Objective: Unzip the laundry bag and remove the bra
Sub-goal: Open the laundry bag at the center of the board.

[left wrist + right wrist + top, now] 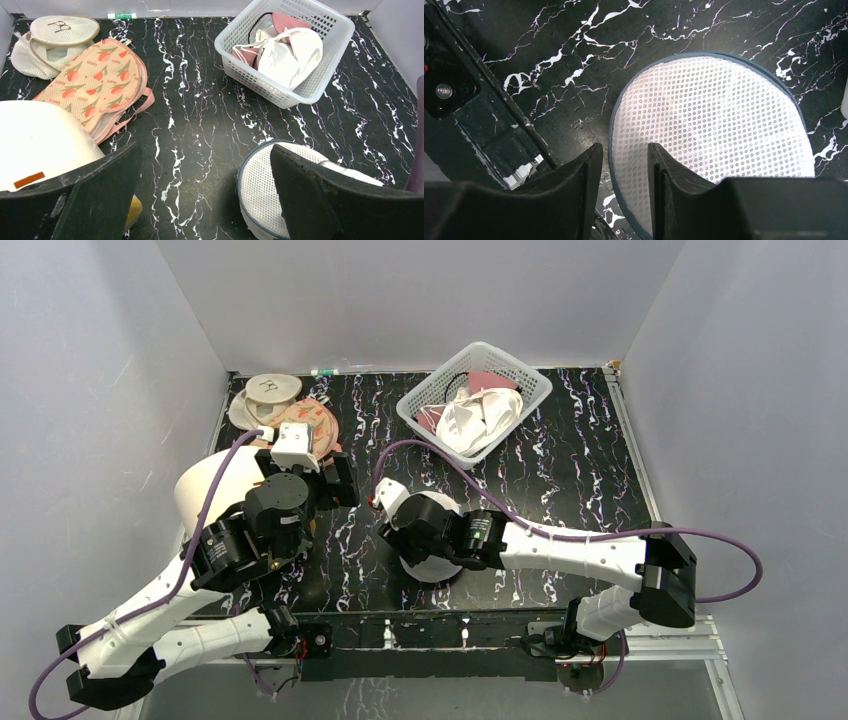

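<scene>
My right pincer [624, 149] straddles the rim of the round white mesh laundry bag [714, 140] on the black marbled table [574, 60], jaws narrowed. Whether they pinch it, I cannot tell. My left pincer [205, 150] gapes, holding nothing. The mesh hides the bag's contents.

Body: left arm [150, 612] and right arm [570, 550] alike, with white moulded link shells and black cylindrical joint housings. A purple cable [728, 570] loops off each, at lower right and left of frame. One white boxy block [294, 445] on the left wrist. The left gripper [204, 150] and right gripper [624, 147] have matte black wedge fingers [90, 200], edges scuffed grey.
</scene>
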`<state>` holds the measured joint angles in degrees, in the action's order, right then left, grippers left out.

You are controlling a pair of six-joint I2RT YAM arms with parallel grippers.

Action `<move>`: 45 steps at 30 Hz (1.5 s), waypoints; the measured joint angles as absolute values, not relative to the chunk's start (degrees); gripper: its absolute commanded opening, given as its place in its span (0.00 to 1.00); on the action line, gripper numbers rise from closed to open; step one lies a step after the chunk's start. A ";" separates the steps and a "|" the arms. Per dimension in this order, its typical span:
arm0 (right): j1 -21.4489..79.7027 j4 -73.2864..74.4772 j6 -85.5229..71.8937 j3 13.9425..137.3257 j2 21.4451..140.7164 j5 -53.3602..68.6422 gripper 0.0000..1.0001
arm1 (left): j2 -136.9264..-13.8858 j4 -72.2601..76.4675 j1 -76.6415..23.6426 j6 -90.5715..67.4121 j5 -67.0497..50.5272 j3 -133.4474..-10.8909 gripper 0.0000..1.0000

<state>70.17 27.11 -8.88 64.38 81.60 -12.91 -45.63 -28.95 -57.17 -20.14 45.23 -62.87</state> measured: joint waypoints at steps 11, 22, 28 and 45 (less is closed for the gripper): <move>70.17 26.70 -9.13 64.38 82.13 -12.75 0.17 | -46.15 -28.95 -57.17 -20.08 45.17 -62.87 0.98; 66.76 19.40 -14.04 60.27 75.31 -8.56 0.00 | -46.59 -28.95 -57.17 -20.08 44.77 -62.87 0.98; 55.22 11.40 -23.40 53.41 71.00 2.35 0.00 | -47.46 -28.93 -57.17 -20.16 44.07 -62.85 0.98; 33.87 3.22 -45.95 41.45 56.01 16.49 0.00 | -52.03 -27.92 -57.14 -23.79 36.62 -60.29 0.98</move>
<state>33.87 3.22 -45.95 41.45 56.01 16.49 -52.03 -27.92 -57.14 -23.79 36.62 -60.29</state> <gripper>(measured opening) 0.021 0.983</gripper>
